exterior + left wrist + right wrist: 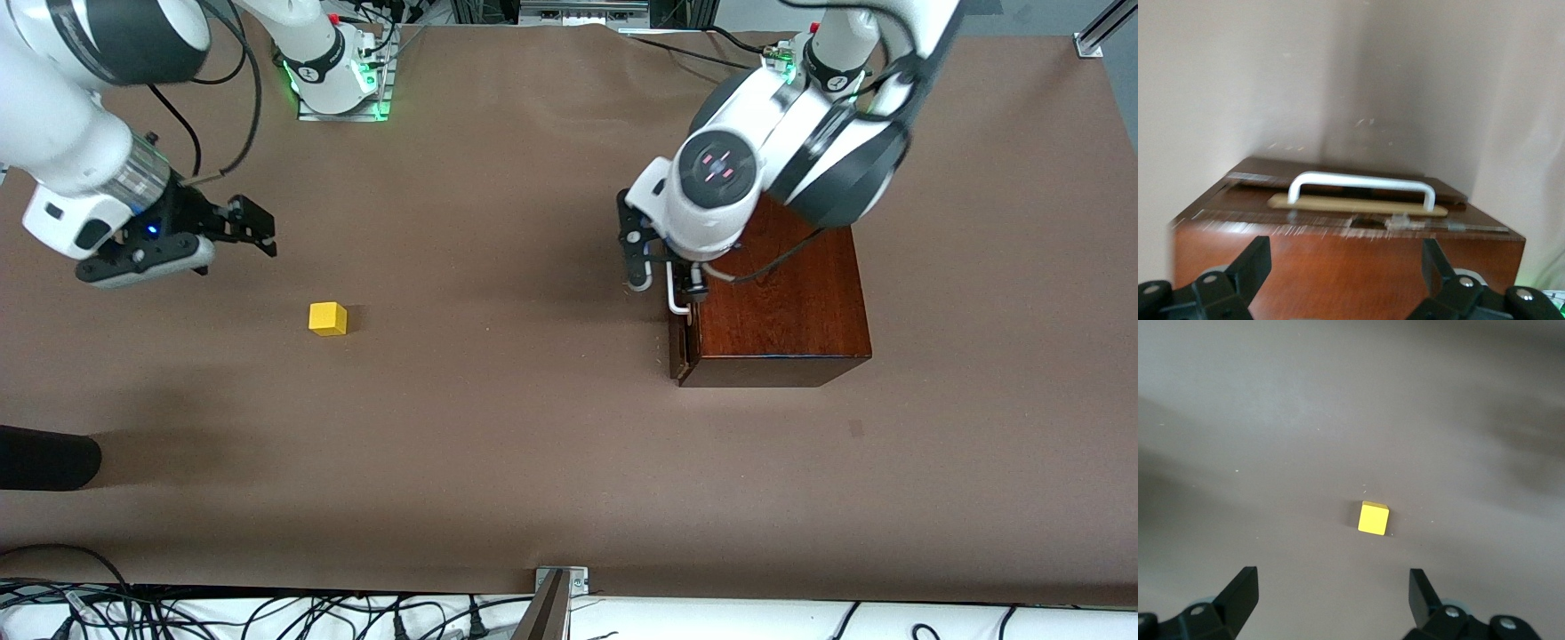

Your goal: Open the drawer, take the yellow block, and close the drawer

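Observation:
The yellow block (327, 318) lies on the bare brown table toward the right arm's end; it also shows in the right wrist view (1373, 519). My right gripper (260, 229) hangs open and empty above the table beside the block, which lies ahead of the open gripper (1331, 590). The reddish-brown wooden box (778, 302) stands toward the left arm's end. Its drawer (680, 351) looks pushed in, with the white loop handle (677, 302) showing. My left gripper (662, 271) is open over the box's front edge (1345, 267); the handle (1361, 190) lies just ahead, untouched.
A dark rounded object (44, 458) reaches in near the front edge at the right arm's end. A metal bracket (558, 596) stands at the table's front edge, with cables beneath it. The arm bases stand along the top edge.

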